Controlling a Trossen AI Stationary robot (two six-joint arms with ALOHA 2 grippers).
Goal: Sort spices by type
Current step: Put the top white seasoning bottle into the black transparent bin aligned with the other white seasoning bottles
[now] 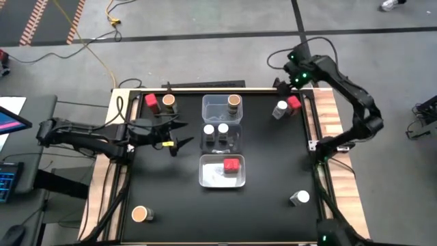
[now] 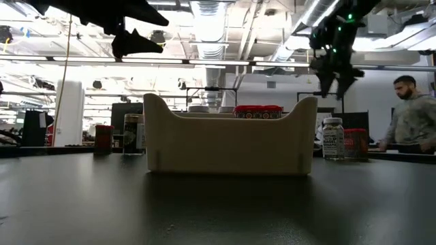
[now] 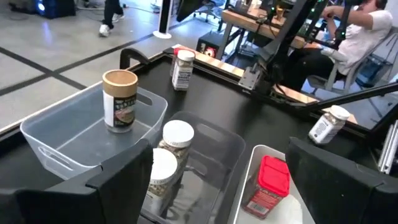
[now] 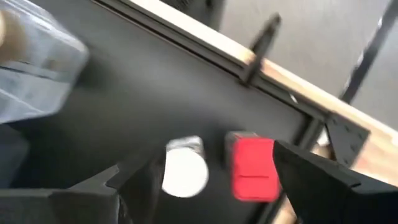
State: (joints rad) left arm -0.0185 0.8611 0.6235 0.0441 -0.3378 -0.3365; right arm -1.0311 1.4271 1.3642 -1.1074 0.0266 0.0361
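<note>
Three clear bins in a row down the middle of the black worktop (image 1: 171, 198): far bin (image 1: 213, 104) holding one tan-topped jar (image 1: 233, 102), middle bin (image 1: 235, 133) two white-topped jars (image 1: 216, 129), near bin (image 1: 208, 174) one red-topped jar (image 1: 231, 165). Left claw (image 1: 176, 134) spread wide and empty, just left of the middle bin. Right claw (image 1: 284, 83) spread, poised above a white-topped jar (image 4: 185, 172) and red-topped jar (image 4: 253, 168) standing side by side at the far right corner. Strays elsewhere: red and tan pair (image 1: 159, 102) far left, tan jar (image 1: 141, 214) near left, white jar (image 1: 300, 198) near right.
</note>
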